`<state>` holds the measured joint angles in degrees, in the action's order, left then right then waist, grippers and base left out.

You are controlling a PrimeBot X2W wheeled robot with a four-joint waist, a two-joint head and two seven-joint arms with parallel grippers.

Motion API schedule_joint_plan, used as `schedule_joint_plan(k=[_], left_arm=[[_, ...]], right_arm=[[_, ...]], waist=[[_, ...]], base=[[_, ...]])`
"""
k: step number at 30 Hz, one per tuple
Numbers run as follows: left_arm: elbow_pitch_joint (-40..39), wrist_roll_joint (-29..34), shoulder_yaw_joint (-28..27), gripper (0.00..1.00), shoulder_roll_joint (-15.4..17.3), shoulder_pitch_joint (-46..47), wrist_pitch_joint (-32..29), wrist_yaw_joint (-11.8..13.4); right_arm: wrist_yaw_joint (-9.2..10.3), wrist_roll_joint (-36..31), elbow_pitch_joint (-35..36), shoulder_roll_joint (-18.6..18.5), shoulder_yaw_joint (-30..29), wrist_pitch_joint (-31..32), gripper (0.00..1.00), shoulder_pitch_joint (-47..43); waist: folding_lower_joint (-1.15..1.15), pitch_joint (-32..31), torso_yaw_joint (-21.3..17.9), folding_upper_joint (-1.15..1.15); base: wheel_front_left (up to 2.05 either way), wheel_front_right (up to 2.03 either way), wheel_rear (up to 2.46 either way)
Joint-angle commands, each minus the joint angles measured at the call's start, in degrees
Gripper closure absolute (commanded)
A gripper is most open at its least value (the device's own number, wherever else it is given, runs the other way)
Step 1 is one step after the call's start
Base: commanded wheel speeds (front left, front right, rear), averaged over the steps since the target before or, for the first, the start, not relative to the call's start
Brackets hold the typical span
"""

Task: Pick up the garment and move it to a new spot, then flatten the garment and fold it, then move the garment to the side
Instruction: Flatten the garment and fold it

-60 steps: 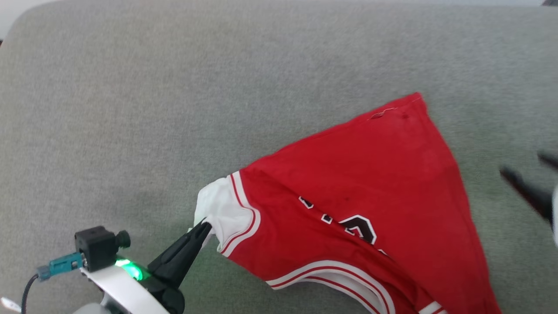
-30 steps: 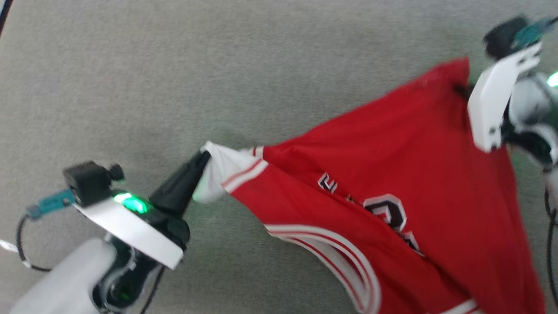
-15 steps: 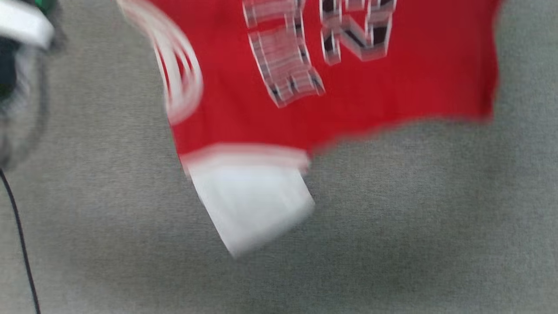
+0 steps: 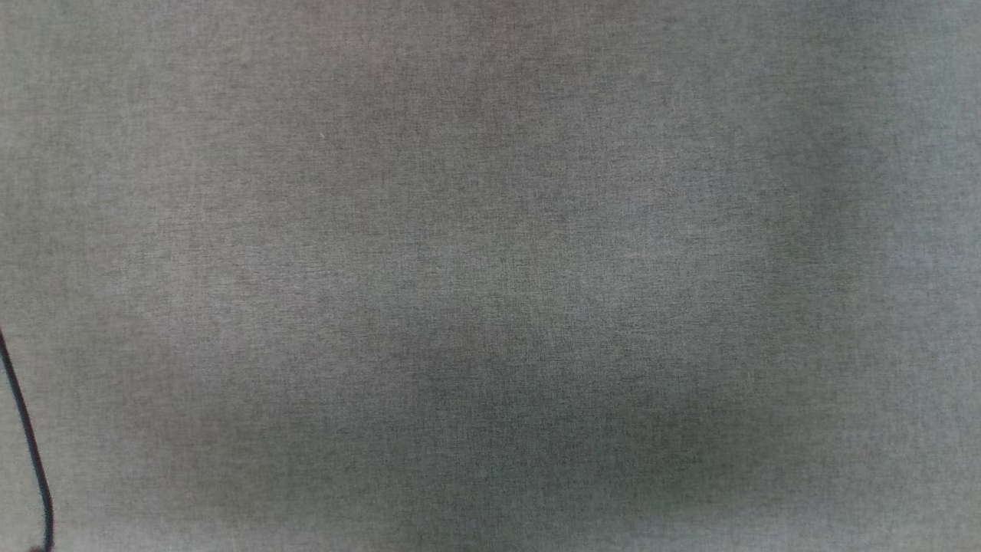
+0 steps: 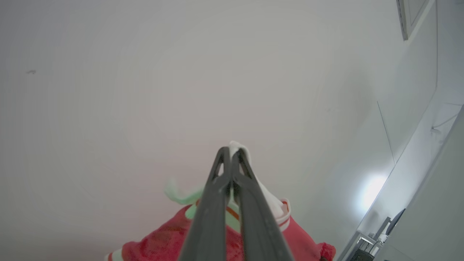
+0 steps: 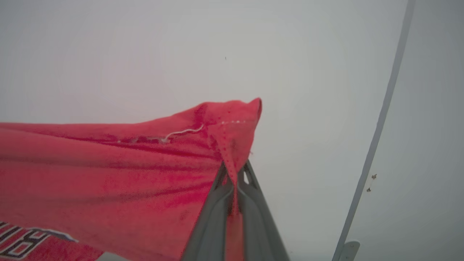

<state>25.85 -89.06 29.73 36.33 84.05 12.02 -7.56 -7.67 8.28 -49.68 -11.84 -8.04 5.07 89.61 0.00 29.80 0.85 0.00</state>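
In the left wrist view my left gripper [image 5: 229, 152] is shut on a white sleeve edge of the red garment [image 5: 163, 243], which hangs below the fingers against a pale wall. The right wrist view has my right gripper [image 6: 235, 168] shut on a red corner of the garment [image 6: 108, 174], whose cloth stretches off to the left with black white-outlined lettering at the lower left. The left fingers tilt up and the right ones point about level at pale wall. The head view looks down on the grey fabric surface [image 4: 490, 276], with a soft shadow on it.
A thin black cable [image 4: 27, 445] crosses the lower left corner of the head view. The left wrist view catches a wall corner and some furniture [image 5: 377, 235] at the lower right. A grey strip [image 6: 377, 145] runs down the right of the right wrist view.
The head camera has swung, and the garment and both grippers have passed out of its top. Both grippers have lifted the garment off the grey surface; the right one closed on its corner.
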Motion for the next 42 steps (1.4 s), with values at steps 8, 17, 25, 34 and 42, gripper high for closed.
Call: schedule_joint_plan(k=[8, 17, 25, 34, 42], left_arm=[[-13.7, -1.3, 2.0, 1.00, 0.9, -26.3, 2.3, 0.2], [-21.1, 3.3, 0.9, 1.00, -3.0, -52.2, 3.2, 0.2], [-29.1, 7.8, -1.9, 1.00, -3.2, -68.1, 3.2, 0.2], [-39.4, 11.8, -3.5, 1.00, 1.4, -84.7, 3.2, 0.2], [-46.3, 15.7, -5.4, 1.00, 5.4, -89.4, 3.2, 0.2]], right_arm=[[0.31, 4.2, -2.0, -1.3, 7.4, 0.1, 1.00, -14.6], [0.25, 18.2, 10.1, -6.2, 16.0, 2.5, 1.00, -39.9], [0.25, 24.5, 25.9, -10.0, 14.6, 8.3, 1.00, -59.8], [0.24, 23.9, 50.1, -8.8, 3.8, 19.9, 1.00, -82.7], [0.24, 21.5, 68.6, -1.8, -4.8, 29.4, 1.00, -93.5]], waist=[[0.00, -2.5, 1.3, 0.00], [0.00, -6.7, 1.9, 0.00], [0.00, -9.9, 2.3, 0.00], [0.00, -11.4, 2.5, 0.00], [0.00, -11.5, 3.0, 0.00]], base=[[0.00, 0.00, 0.00], [0.00, 0.00, 0.00], [0.00, 0.00, 0.00], [0.00, 0.00, 0.00], [0.00, 0.00, 0.00]])
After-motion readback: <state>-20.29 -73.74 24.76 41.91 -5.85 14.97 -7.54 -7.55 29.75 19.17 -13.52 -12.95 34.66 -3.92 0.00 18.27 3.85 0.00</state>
